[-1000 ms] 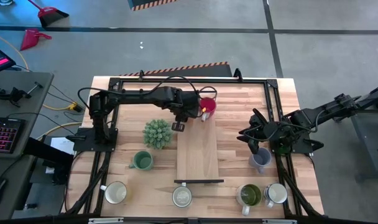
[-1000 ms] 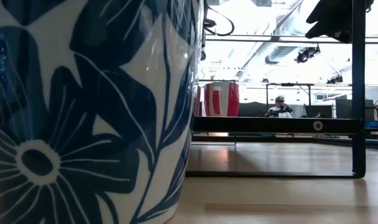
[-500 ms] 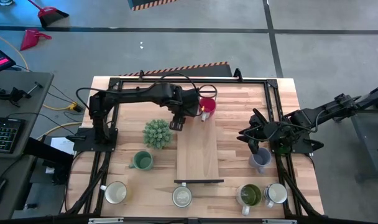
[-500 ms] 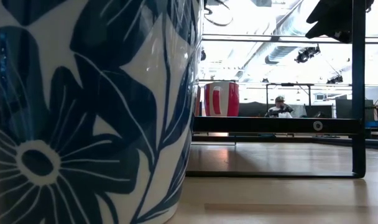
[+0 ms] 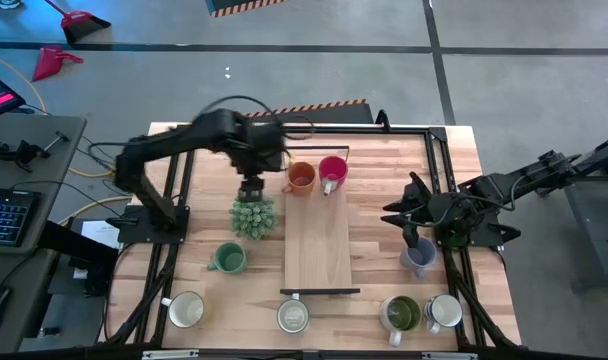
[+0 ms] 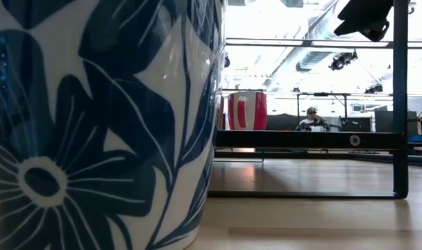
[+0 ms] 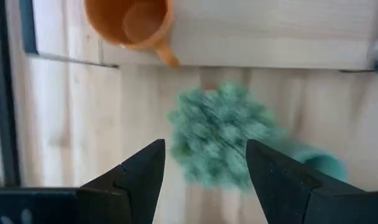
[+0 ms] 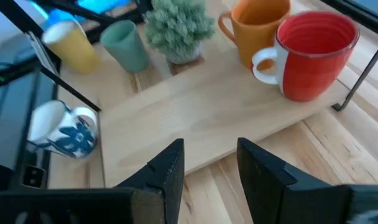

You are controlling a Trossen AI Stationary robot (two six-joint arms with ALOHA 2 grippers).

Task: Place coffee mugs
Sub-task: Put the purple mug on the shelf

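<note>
Left tool (image 5: 251, 188) spread, empty, above potted plant (image 5: 252, 216). Orange mug (image 5: 301, 177) and red mug (image 5: 332, 171) upright, side by side, at board's (image 5: 319, 250) 12 o'clock end; red handle toward 7 o'clock, both empty. Right tool (image 5: 401, 219) released at desk's (image 5: 374, 300) 3 o'clock, over lavender mug (image 5: 419, 258).

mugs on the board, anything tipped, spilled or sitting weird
Nothing stands out. The orange mug and red mug stand upright, side by side at the far end of the wooden board, with no spill visible.
</note>
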